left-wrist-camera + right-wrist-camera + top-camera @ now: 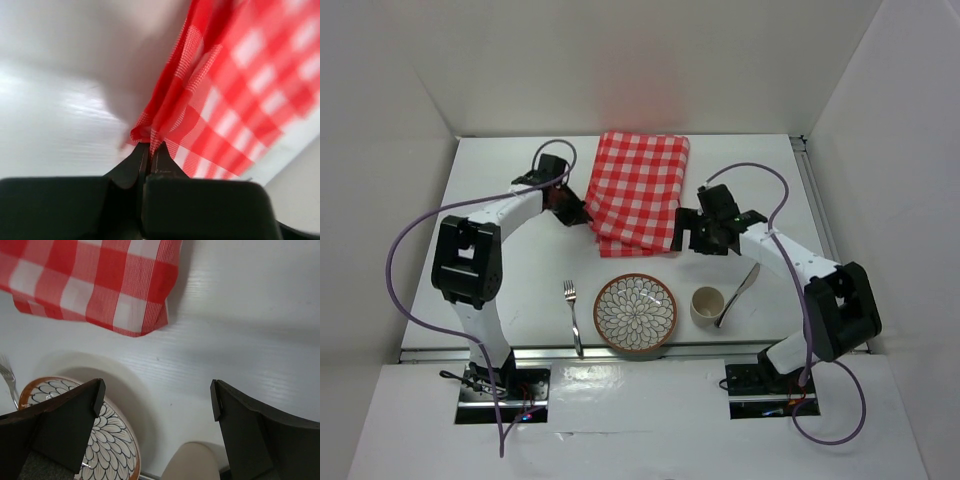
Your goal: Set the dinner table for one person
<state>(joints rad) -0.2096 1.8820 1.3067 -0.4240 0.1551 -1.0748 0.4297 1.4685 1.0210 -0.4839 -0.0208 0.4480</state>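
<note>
Firmly shut, the left gripper (150, 147) pinches the 8 o'clock corner of the checked cloth (638, 190), while the right gripper (157, 395) stands wide and empty near its 4 o'clock corner.

The dinner table (535, 300) spreads white under everything in the top view. It looks hard, stiff and smooth, so it is nothing to take hold of, and I judge that whatever rests on it will slide easily. The cloth lies folded on it at 12 o'clock from the plate (635, 313). It looks soft, light and several layers thick, so it will probably sag and fall open when raised. Corners are the sensible hold, with only the upper layer caught. In the right wrist view the free corner sits at 11 o'clock, clear of the jaws. The fork (572, 315) lies at the plate's 9 o'clock, and the cup (707, 305) and knife (740, 290) at its 3 o'clock.
</note>
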